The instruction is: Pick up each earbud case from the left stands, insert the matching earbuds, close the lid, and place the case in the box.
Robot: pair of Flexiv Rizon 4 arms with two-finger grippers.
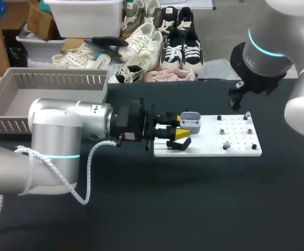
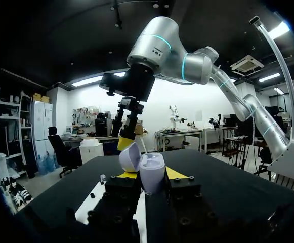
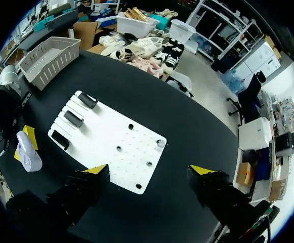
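Observation:
A lavender earbud case (image 1: 190, 121) with its lid open sits between the yellow tips of my left gripper (image 1: 181, 127), which is shut on it over the left end of the white board (image 1: 235, 150). From the left wrist, the case (image 2: 148, 171) stands upright between the fingers of that gripper (image 2: 151, 173). Black stands (image 1: 177, 144) lie just beside it on the board. Small earbuds (image 1: 247, 116) rest on pegs at the board's right end. My right gripper (image 1: 237, 100) hangs above the board's far right corner; its fingers (image 3: 97, 170) are wide open and empty, well above the board (image 3: 111, 152).
A grey slatted basket (image 1: 52, 78) stands at the table's far left, behind my left arm. In the right wrist view the basket (image 3: 50, 55) lies beyond the three black stands (image 3: 73, 119). Shoes are piled past the table's far edge.

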